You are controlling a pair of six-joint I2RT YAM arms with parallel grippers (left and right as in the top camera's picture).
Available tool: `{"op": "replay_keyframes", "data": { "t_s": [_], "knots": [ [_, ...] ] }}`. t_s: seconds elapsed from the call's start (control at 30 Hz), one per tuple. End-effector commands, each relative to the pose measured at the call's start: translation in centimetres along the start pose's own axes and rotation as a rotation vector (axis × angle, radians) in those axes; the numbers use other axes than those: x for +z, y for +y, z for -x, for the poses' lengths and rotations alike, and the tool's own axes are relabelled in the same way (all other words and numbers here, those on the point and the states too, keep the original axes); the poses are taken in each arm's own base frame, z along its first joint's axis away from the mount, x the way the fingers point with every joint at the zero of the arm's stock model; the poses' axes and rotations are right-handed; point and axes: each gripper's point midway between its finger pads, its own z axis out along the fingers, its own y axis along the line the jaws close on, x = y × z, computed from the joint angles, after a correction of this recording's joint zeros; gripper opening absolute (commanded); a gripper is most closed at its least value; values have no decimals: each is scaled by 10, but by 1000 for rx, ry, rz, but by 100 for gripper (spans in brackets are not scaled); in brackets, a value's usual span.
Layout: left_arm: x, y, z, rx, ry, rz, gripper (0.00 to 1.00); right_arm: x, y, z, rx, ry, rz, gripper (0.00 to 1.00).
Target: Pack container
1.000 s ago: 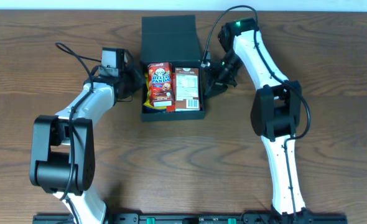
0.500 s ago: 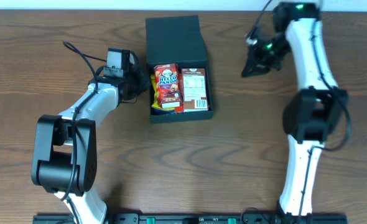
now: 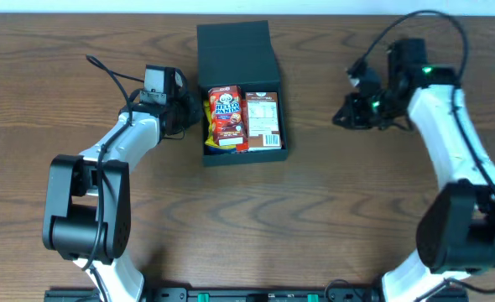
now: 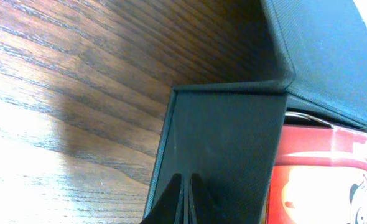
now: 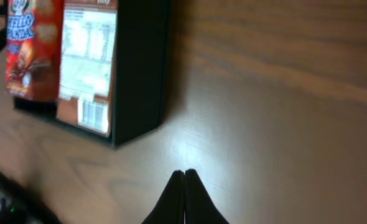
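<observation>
Container [image 3: 235, 54] edge beside left pincer [image 4: 185, 185], pressed together; right pincer [image 5: 184, 177] likewise, above bare table [image 5: 283, 124].

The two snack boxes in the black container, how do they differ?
The Hello Panda box is bright red and shows its printed front; the brown box shows its back, with a white nutrition panel and barcode. The Hello Panda box fills the left half of the container, the brown box the right. Both lie flat, side by side, similar in size.

We see a black container [image 3: 235, 50] holding a red panda-printed box [image 3: 226, 117], a brown box [image 3: 263, 117] with a white label — and a yellow packet [image 3: 207, 126]. The table [image 3: 315, 218] is brown wood grain.
</observation>
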Motion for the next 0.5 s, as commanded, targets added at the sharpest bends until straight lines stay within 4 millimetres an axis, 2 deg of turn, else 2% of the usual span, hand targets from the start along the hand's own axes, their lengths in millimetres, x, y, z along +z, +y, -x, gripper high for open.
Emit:
{"op": "replay_keyframes", "data": {
  "t_s": [0.0, 0.13, 0.23, 0.33, 0.47],
  "knots": [
    [-6, -16, 7, 32, -15, -42, 6, 42, 21, 13, -5, -35, 82, 2],
    [-9, -9, 25, 15, -88, -14, 6, 68, 28, 70, -24, -221, 118, 1],
    [-13, 5, 45, -64, -172, 31, 6, 87, 21, 95, 47, -293, 161, 2],
    [-15, 5, 50, -72, -185, 22, 6, 111, 23, 90, 107, -246, 263, 2],
    [-13, 9, 41, -81, -149, 37, 6, 135, 33, 57, 119, -103, 314, 2]
  ]
}}
